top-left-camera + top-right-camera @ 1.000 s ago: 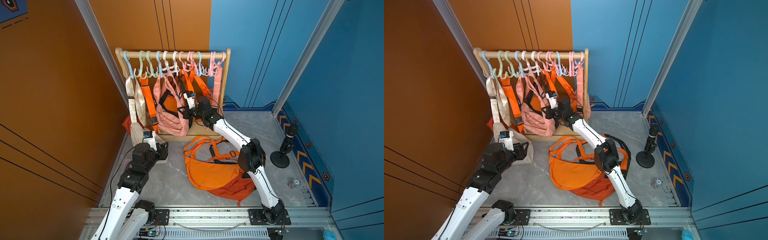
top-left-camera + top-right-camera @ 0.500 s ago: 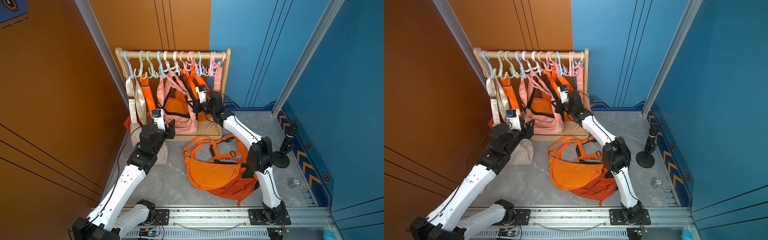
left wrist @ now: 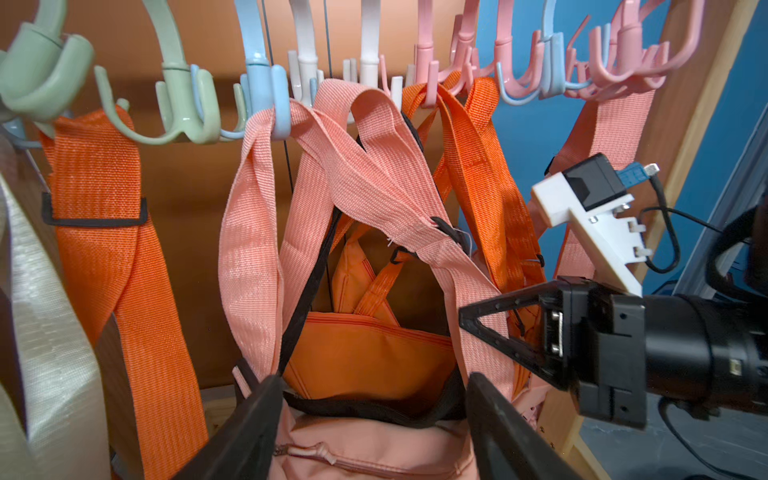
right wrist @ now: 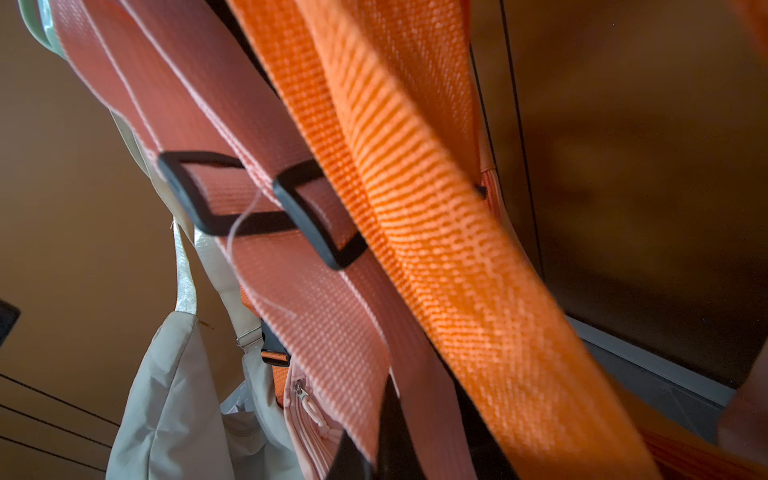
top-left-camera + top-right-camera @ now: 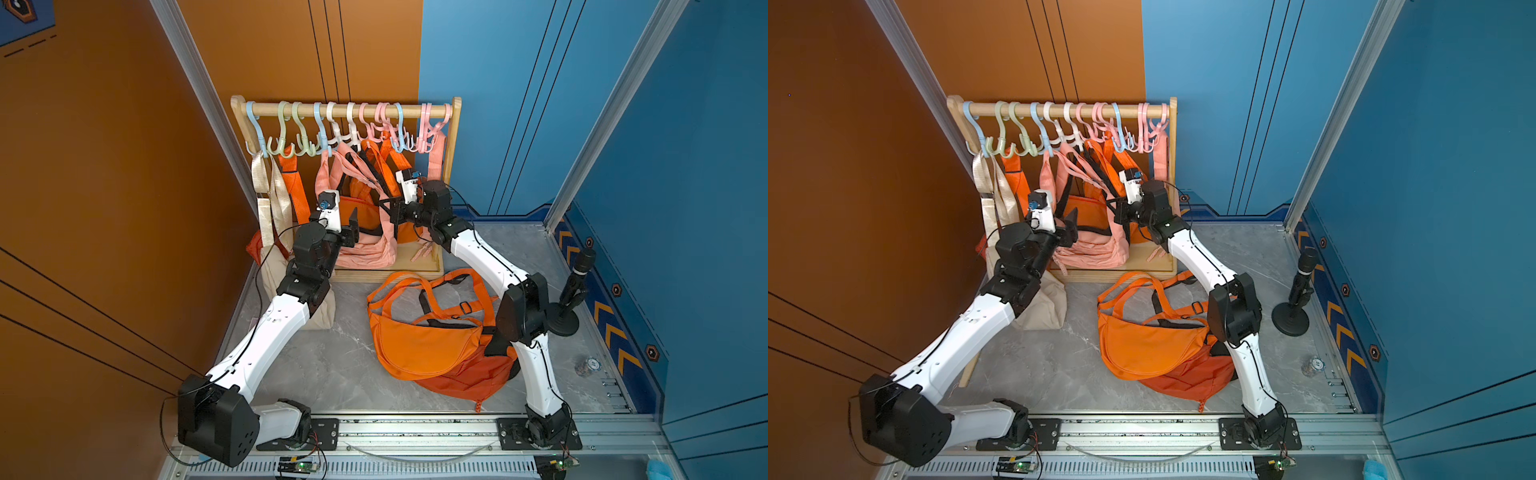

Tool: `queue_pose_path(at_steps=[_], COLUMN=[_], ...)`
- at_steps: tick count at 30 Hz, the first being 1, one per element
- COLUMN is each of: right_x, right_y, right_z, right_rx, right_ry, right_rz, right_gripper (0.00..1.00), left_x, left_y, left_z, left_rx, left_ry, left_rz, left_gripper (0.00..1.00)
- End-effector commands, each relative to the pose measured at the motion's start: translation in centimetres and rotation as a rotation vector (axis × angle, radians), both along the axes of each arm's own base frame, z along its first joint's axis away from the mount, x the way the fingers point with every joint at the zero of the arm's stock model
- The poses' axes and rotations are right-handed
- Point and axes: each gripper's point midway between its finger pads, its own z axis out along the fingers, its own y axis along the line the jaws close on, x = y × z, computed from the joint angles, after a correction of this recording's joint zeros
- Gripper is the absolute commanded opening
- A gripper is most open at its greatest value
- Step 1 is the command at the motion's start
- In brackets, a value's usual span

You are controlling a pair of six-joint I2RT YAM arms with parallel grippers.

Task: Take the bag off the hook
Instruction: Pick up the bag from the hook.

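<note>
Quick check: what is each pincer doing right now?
Left pincer: open, holding nothing.
Right pincer: closed on the pink strap.

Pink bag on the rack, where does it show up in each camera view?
Top view: pink bag hangs under the rail's middle.
Top view: same place.
Left wrist: centre, straps rising to the hooks.
Right wrist: its strap crosses the middle.
Shared landmark: cream bag, seen in all four.

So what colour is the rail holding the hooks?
Pale wood; the rail shows best in a top view.
</note>
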Motion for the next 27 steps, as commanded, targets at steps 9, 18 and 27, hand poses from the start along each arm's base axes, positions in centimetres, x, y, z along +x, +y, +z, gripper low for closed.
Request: queue_pose_path(at_steps=[9, 18, 27], right_x=[0.6, 0.6, -0.1], right_y=[-2.5, -2.4, -2.5], right_z=[2.6, 2.5, 3.1], right_rx=[0.038, 0.040, 0.044], right_ry=[-0.022, -0.021, -0.021], right_rz=[-0.008, 0.009, 0.036], right_gripper=[0.00, 0.00, 0.00], left_x=[3.3, 6.3, 8.7], left_y=[3.2, 5.4, 7.3], left_z=[0.4, -1.5, -1.9], left_rx=[0.034, 0.067, 0.091], left_ry=[-0.092, -0.102, -0.104], left_rz=[0.140, 0.232, 0.299], left_gripper=[0.73, 0.74, 0.75])
